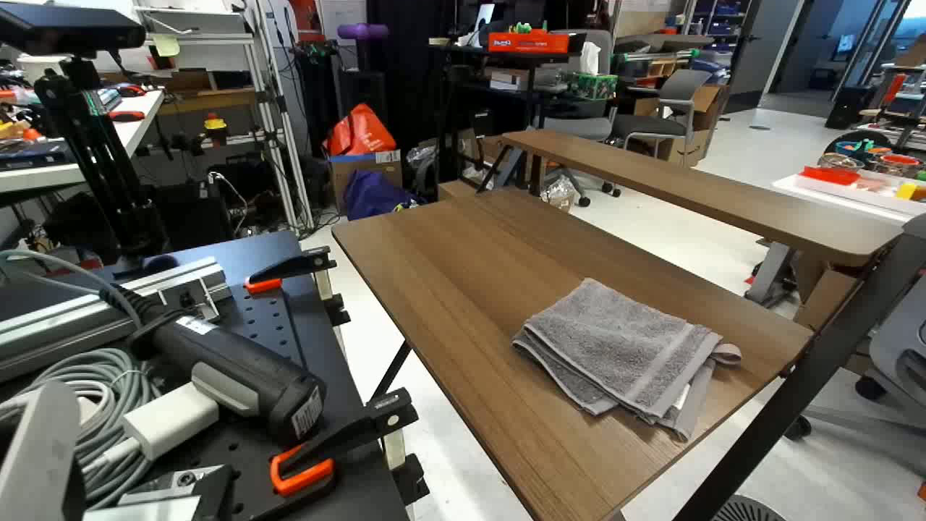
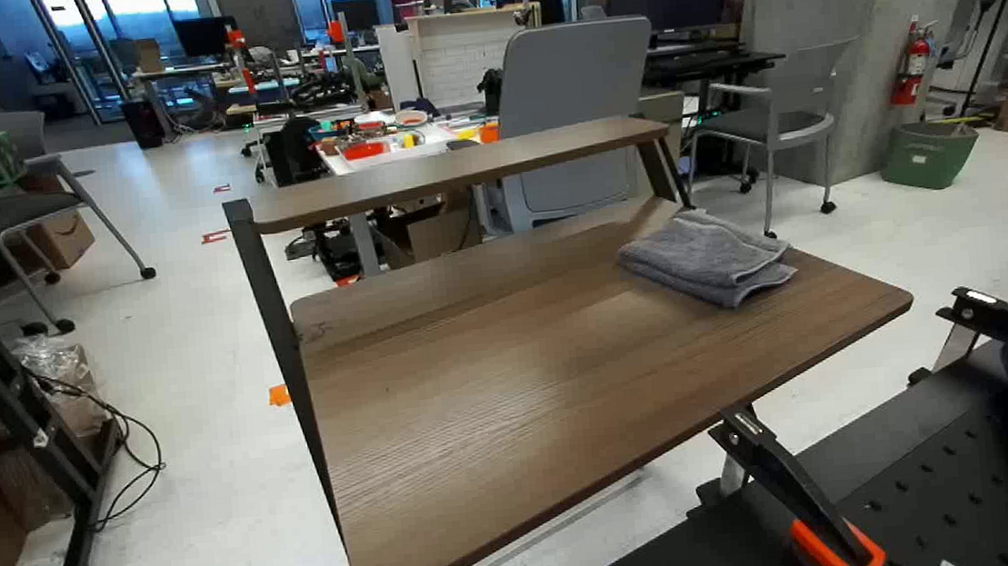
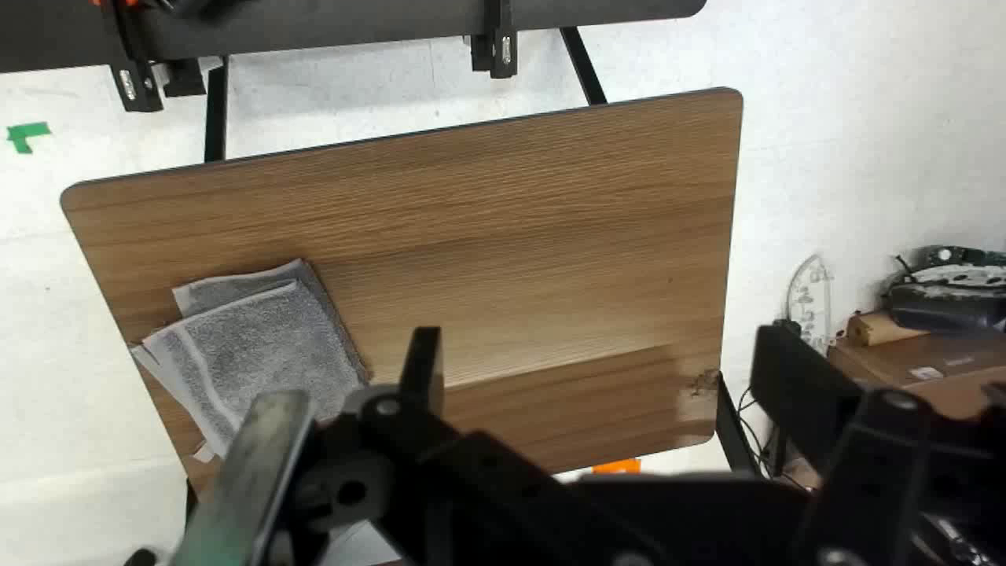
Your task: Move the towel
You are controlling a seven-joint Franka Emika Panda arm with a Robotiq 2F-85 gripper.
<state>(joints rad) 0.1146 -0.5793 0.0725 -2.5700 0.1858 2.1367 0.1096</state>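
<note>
A grey folded towel (image 1: 622,347) lies on the brown wooden desk (image 1: 448,289), close to one end. It also shows in an exterior view (image 2: 711,256) as a small folded stack. In the wrist view the towel (image 3: 259,346) lies at the left, partly hidden behind parts of the gripper. My gripper (image 3: 597,338) is open with its fingers wide apart. It is above the desk (image 3: 511,220), with nothing between the fingers, and the towel is to the left of them in the wrist view. The gripper is out of view in both exterior views.
A raised brown shelf (image 1: 694,188) on dark posts runs along one long side of the desk. A black bench (image 2: 923,483) with clamps (image 2: 795,485) stands along the opposite side, across a gap. A black handheld device (image 1: 231,362) and coiled cable (image 1: 108,405) lie on that bench.
</note>
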